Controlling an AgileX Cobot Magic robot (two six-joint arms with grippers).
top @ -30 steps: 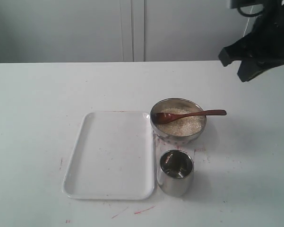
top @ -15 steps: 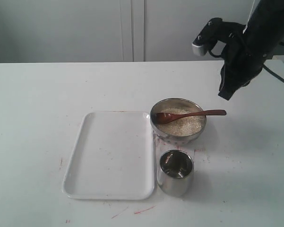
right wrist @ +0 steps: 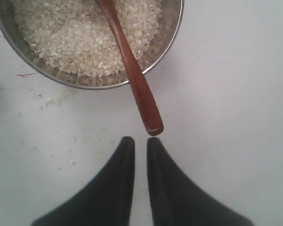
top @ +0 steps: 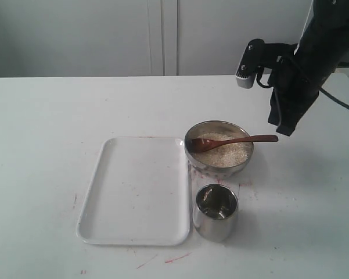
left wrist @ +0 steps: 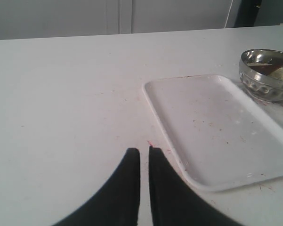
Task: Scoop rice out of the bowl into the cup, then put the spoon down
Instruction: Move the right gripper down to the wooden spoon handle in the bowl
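The steel bowl [top: 219, 152] holds a heap of off-white rice [top: 223, 150]. The dark wooden spoon [top: 235, 140] lies with its head in the rice and its handle sticking out over the rim to the right. In front of the bowl stands the steel cup [top: 215, 212]. My right gripper [top: 285, 128] hangs slightly open just above and right of the handle's end. In the right wrist view the spoon [right wrist: 132, 75] ends just ahead of the gripper [right wrist: 140, 140], apart from it. My left gripper [left wrist: 141, 150] is slightly open and empty over bare table.
A white tray [top: 136, 190] lies left of the bowl and cup; in the left wrist view the tray [left wrist: 216, 127] is beside the gripper, with the bowl [left wrist: 266, 75] beyond. Red marks and stray grains dot the white table [top: 46, 128].
The right arm has come in from the upper right corner and dropped down toward the spoon handle's end. Bowl, spoon, cup and tray have not moved.
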